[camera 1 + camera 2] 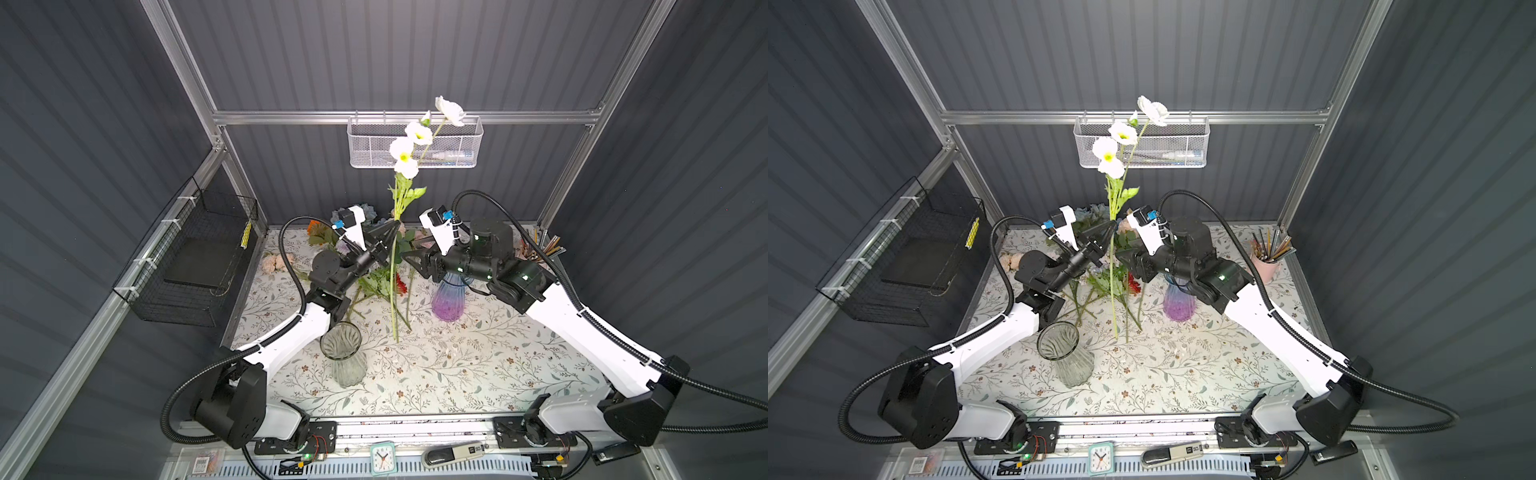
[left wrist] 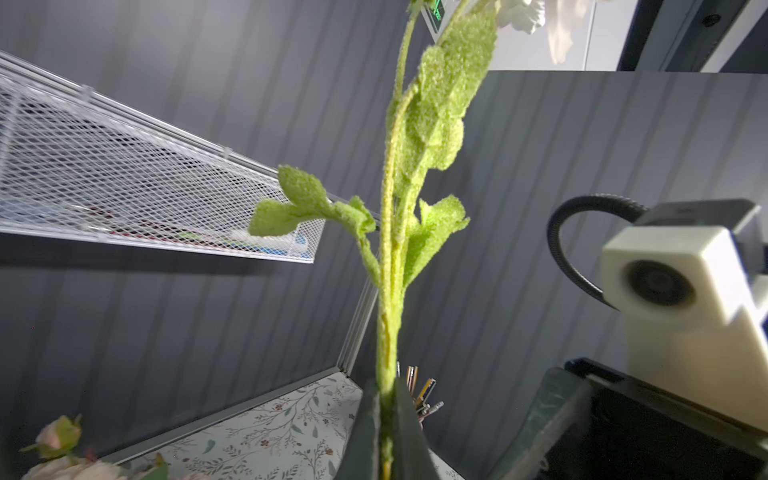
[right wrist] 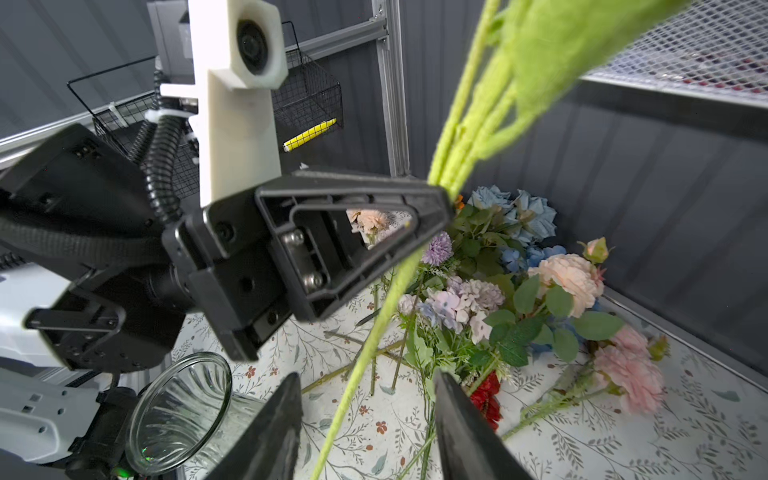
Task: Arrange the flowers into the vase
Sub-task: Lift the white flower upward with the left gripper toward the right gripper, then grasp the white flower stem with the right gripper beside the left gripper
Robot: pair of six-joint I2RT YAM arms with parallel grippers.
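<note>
Handing over white flower (image 1: pixel 402 153) — pinched upright in left gripper (image 1: pixel 396 227), spread right gripper (image 3: pixel 368 376) lower, just short of stem; next, closing squarely on stem (image 3: pixel 366 353) before left lets go

Table (image 1: pixel 457 374), flowers (image 3: pixel 498 311) (heaped), clear vase (image 1: pixel 343 353), purple vase (image 1: pixel 449 301)

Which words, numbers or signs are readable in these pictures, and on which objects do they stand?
No text is surely readable.
Clock: numerals too small.
Grey device: dark label, blurred.
QR sticker: code only, too small.
Pen in the white basket: print blurred.
</note>
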